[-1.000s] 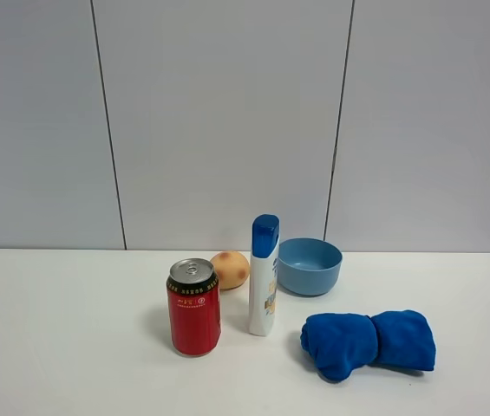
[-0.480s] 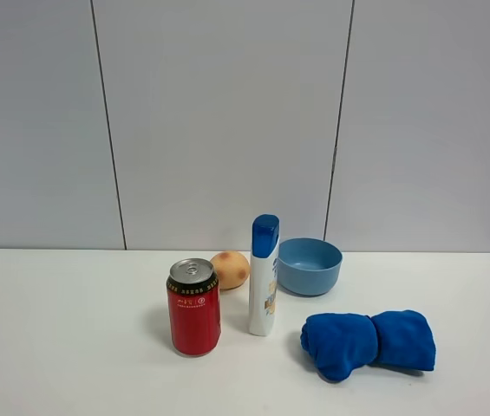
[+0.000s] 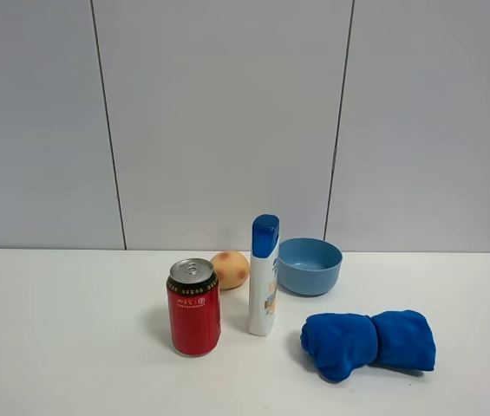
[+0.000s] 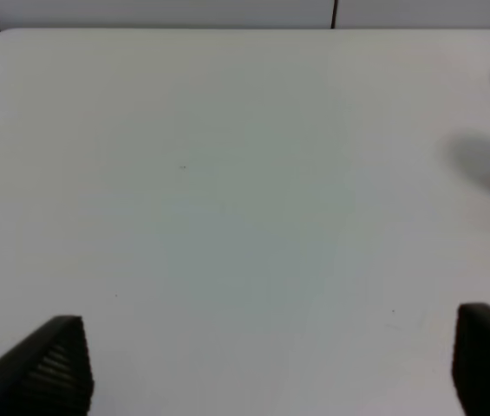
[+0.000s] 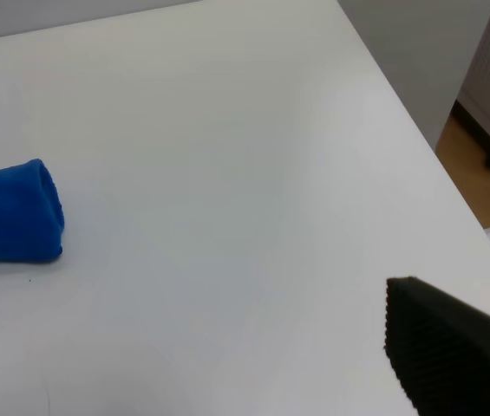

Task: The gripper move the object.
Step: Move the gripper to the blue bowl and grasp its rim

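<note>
Left wrist: my left gripper [image 4: 271, 368] over table [image 4: 227, 173], fingers spread wide | right gripper [image 5: 201, 364] spread too, near blue towel [image 5: 10, 212] | towel 4 o'clock of red can [image 3: 193, 307]

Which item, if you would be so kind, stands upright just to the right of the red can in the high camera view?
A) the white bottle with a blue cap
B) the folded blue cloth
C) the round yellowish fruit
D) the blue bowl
A: the white bottle with a blue cap stands upright right beside the red can; the blue cloth lies flat farther right, and the blue bowl sits farther back.
</note>
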Available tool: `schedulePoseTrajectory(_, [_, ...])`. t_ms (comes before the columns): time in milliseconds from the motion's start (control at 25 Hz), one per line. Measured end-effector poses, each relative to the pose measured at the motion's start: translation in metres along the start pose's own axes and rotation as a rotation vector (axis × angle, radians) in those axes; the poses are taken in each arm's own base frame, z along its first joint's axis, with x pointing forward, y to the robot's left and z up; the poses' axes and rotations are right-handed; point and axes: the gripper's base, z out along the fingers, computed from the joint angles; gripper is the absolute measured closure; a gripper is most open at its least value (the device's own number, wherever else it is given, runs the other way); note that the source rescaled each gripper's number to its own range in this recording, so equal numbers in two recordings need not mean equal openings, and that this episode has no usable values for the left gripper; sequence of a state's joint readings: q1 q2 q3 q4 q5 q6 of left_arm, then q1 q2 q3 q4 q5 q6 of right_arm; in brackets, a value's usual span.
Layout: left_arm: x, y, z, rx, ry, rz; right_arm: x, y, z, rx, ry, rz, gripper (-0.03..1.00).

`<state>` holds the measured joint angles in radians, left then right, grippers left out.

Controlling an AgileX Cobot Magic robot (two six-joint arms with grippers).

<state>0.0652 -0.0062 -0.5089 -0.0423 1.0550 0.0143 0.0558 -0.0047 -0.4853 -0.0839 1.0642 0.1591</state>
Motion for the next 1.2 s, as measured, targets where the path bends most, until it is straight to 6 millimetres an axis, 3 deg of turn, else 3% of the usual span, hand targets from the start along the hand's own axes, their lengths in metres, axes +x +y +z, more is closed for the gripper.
schedulePoseTrajectory(1200, [-0.0012, -0.0001, 0.0021, 0.001, 0.014, -0.001, -0.0001, 0.0000, 0.0000, 0.000, -0.001, 0.000, -0.03])
